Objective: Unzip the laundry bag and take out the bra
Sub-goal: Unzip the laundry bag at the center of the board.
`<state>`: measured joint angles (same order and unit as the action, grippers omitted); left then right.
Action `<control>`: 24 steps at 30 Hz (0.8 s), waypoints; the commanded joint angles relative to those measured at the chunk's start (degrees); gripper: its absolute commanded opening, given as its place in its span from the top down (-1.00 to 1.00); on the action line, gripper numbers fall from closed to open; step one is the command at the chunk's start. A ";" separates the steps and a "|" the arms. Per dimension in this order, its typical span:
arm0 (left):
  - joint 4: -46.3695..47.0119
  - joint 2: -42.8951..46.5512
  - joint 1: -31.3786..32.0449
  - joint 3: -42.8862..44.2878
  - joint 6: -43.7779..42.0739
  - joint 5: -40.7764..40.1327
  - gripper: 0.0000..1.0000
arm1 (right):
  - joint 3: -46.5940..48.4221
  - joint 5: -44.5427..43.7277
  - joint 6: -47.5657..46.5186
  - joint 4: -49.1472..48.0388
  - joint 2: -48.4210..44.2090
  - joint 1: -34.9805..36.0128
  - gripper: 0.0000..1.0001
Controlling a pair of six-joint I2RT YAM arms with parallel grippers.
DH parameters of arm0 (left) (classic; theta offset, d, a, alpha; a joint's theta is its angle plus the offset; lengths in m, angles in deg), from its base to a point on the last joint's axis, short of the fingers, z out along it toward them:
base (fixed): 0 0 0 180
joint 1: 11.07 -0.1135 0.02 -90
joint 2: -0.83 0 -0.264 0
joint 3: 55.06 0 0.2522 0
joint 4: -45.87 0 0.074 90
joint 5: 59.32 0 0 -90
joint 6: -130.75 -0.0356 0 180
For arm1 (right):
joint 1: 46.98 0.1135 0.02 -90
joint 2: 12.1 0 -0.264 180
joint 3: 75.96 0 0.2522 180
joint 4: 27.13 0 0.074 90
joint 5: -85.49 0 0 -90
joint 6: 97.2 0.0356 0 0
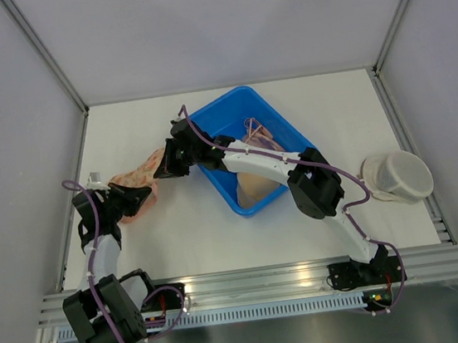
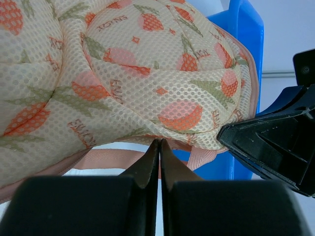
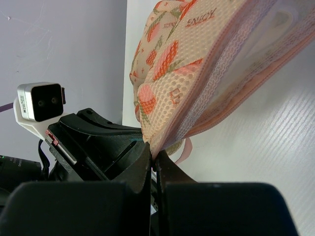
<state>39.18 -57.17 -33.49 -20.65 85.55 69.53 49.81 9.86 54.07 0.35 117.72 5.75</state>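
The mesh bag (image 1: 140, 181) stretches between both claws over the table (image 1: 220, 231), just left of the blue bin (image 1: 286, 127). The left claw (image 2: 159, 143) is pinched together on the bag's pink hem, the bag bulging right above its tips; the right claw (image 3: 154, 156) is clamped on the bag's edge, which rises up and rightward from it

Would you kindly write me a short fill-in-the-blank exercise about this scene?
1. The left gripper and right gripper are both ____ on the laundry bag.
2. The colour of the bin beside the bag is ____.
3. The white container sits on the robot's ____ side.
Missing words: shut; blue; right.
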 commanded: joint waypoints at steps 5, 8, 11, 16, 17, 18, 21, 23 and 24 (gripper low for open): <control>-5.12 1.04 0.00 4.23 -0.41 -2.72 0.96 | 1.63 1.36 0.69 -2.38 -2.91 0.27 0.99; -10.99 1.66 -0.08 5.89 -1.99 -6.57 0.96 | 2.43 1.19 0.51 -1.76 -2.20 0.27 0.99; -13.73 2.53 -0.09 6.86 -3.48 -9.74 0.96 | 2.16 1.19 0.43 -1.59 -2.29 0.36 0.99; -17.52 3.33 0.00 7.39 -4.54 -14.93 0.95 | 1.64 0.57 0.25 -1.59 -2.47 0.36 0.99; -18.14 3.24 -0.08 7.57 -4.72 -15.64 0.96 | 1.64 0.57 0.25 -1.50 -2.38 0.36 0.99; -19.01 3.24 -0.09 7.92 -5.33 -16.17 0.96 | 1.81 0.57 0.16 -1.50 -2.20 0.36 0.99; -19.38 3.68 -0.09 8.01 -5.86 -16.53 0.96 | 1.90 0.75 0.16 -1.50 -2.20 0.27 0.99; -19.38 4.03 -0.08 7.75 -5.60 -15.83 0.96 | 1.37 0.75 0.16 -1.67 -2.38 0.44 0.99; -18.77 4.38 -0.09 7.57 -5.68 -15.04 0.95 | 1.20 0.75 0.16 -1.76 -2.46 0.36 0.99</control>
<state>20.86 -54.39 -33.49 -14.86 82.25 55.48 49.81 9.86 54.03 0.52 117.72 5.80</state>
